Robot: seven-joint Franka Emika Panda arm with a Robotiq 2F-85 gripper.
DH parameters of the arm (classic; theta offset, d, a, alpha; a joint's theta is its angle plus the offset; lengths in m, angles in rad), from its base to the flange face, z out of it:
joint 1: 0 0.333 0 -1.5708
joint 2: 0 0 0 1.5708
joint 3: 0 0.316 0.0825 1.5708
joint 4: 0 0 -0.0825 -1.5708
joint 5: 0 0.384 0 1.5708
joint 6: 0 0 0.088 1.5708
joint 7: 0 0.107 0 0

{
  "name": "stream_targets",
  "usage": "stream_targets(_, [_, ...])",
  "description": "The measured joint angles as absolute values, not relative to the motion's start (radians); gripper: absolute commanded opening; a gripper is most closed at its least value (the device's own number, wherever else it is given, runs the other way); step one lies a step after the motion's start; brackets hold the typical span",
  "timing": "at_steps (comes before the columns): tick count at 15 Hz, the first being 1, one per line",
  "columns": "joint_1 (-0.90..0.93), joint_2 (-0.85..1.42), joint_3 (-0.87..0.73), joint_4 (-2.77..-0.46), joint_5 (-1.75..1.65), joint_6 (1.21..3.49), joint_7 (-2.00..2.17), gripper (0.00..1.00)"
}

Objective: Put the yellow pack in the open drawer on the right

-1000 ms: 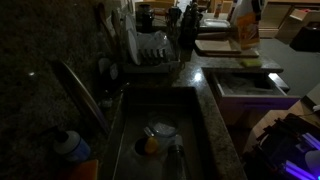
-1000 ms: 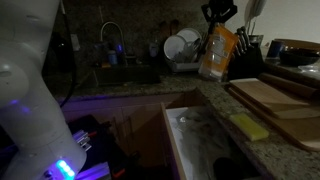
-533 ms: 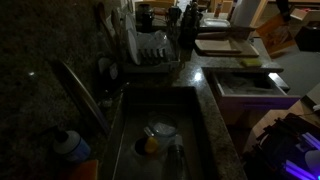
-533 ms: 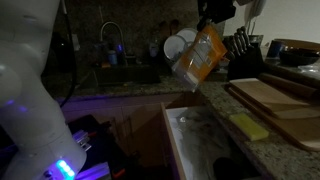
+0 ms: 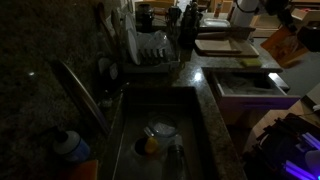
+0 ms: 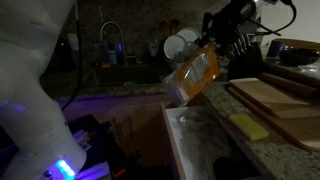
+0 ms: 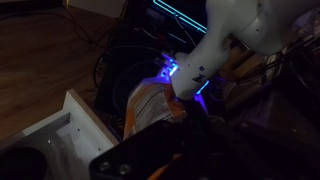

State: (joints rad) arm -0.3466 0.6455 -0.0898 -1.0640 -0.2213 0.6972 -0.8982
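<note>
Yellow pack (image 6: 192, 75) gripped in mid-air near the open drawer (image 6: 172, 140)

The gripper (image 6: 208, 40) is clenched on the upper end of the yellow pack, which hangs tilted below it and touches nothing else. In an exterior view the pack's lower end hangs in front of the counter edge, above the far end of the open drawer. The drawer is pulled out from under the granite counter (image 6: 215, 98) and its pale interior is visible.

In an exterior view the pack (image 5: 283, 47) shows as an orange shape at the far right. It is higher in the picture than the drawer (image 5: 250, 96) and to its right. From these views I cannot tell whether the pack is directly over the drawer's interior.

The wrist view shows the pack (image 7: 155, 105) just ahead of the camera, orange with a pale patch. A corner of the drawer's whitish wall (image 7: 85, 115) lies to its lower left. The fingertips are too dark there to make out.

On the counter right of the drawer lies a small yellow sponge (image 6: 248, 126), well apart from the pack. A wooden board (image 6: 270, 95) lies farther back. To the left are the sink (image 5: 125, 120) and, beyond it, a dish rack (image 5: 150, 50) holding plates
</note>
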Motion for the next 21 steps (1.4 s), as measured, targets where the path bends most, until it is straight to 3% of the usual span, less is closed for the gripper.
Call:
stream_targets(9, [-0.339,0.693,-0.037,-1.067,-0.315,0.926,-1.181,0.01])
stream_targets(10, [-0.338,0.693,-0.036,-1.067,-0.313,0.94,-1.207,0.06])
stream_targets(11, [-0.339,0.693,-0.034,-1.067,-0.313,0.952,-1.227,0.29])
stream_targets(14, [-0.339,0.693,-0.034,-1.067,-0.299,0.964,-1.26,0.38])
stream_targets(21, [-0.339,0.693,-0.035,-1.058,-0.248,0.961,-1.262,0.88])
